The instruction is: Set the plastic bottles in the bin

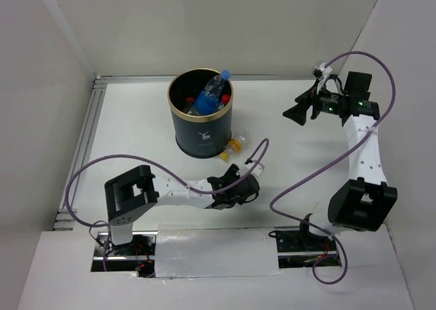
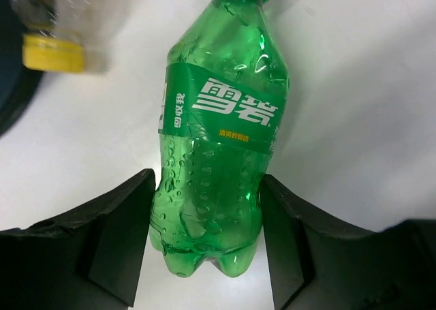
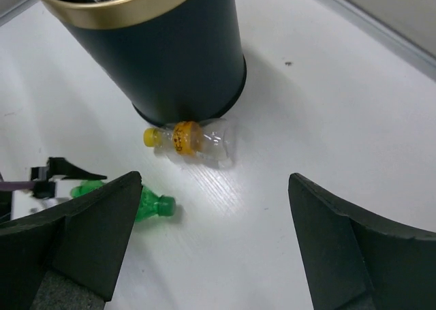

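At the near middle of the table [image 1: 300,167], your left gripper [image 2: 208,180] sits low with a finger pressed to each side of the green bottle [image 2: 214,153]. That bottle is just lifting off the white surface, base toward the wrist and cap pointing away, so you have it clamped at its lower body. Just beyond it, a clear bottle [image 3: 194,140] with a yellow cap and yellow label lies on its side, touching the foot of the bin [image 1: 201,133]. The bin stands upright toward the far side, with a blue-capped bottle [image 1: 212,90] poking above its gold rim. Your right gripper [image 3: 214,187] hangs raised at the far right, jaws spread wide and holding nothing.
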You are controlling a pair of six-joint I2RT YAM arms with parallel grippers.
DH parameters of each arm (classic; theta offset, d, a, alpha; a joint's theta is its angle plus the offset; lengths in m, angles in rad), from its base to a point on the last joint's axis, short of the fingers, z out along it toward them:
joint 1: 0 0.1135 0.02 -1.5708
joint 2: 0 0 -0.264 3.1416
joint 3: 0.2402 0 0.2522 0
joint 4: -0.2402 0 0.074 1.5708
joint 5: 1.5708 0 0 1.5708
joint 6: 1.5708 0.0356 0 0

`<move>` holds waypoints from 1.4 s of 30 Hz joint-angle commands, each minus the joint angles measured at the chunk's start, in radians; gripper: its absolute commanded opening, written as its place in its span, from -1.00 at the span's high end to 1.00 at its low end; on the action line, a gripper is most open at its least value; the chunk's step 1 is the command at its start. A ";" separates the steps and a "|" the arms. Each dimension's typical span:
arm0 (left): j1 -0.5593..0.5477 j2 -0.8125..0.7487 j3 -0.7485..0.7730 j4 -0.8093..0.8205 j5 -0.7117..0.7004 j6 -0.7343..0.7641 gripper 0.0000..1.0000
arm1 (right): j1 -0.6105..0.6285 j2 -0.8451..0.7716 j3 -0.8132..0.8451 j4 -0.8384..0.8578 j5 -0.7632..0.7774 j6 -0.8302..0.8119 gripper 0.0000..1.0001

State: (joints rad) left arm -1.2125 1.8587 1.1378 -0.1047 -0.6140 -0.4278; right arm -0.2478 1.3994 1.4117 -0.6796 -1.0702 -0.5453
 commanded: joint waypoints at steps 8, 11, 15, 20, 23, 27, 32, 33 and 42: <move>-0.056 -0.458 0.088 -0.073 -0.078 0.003 1.00 | -0.010 0.070 -0.025 -0.104 -0.030 -0.197 0.65; -0.009 -0.525 0.164 -0.082 -0.167 0.038 1.00 | -0.010 0.070 -0.071 -0.104 -0.020 -0.232 0.78; 0.115 -0.549 0.200 -0.061 -0.216 0.083 1.00 | 0.001 0.061 -0.109 -0.103 -0.001 -0.268 -0.19; 0.331 -0.503 0.261 -0.096 -0.196 0.048 0.92 | 0.085 0.032 -0.164 -0.075 0.062 -0.338 -0.81; 0.401 -0.432 0.306 -0.130 -0.159 0.034 0.62 | 0.131 0.023 -0.178 -0.119 0.062 -0.566 -0.87; 0.484 -0.348 0.417 -0.179 -0.096 0.024 -0.38 | 0.177 0.010 -0.230 -0.101 0.090 -0.746 -0.95; 0.485 -0.346 0.487 -0.204 -0.105 0.049 -0.99 | 0.261 0.036 -0.250 -0.101 0.158 -0.890 -0.98; 0.470 -0.357 0.487 -0.204 -0.116 0.049 -0.99 | 0.281 0.045 -0.250 -0.124 0.168 -0.928 -0.98; 0.289 -0.755 0.221 -0.329 -0.207 -0.136 -0.99 | 0.470 0.180 -0.290 -0.055 0.309 -1.127 -0.98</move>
State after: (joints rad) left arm -0.8749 1.2640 1.4361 -0.3607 -0.7650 -0.4366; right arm 0.1722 1.5463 1.1309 -0.7795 -0.8261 -1.5890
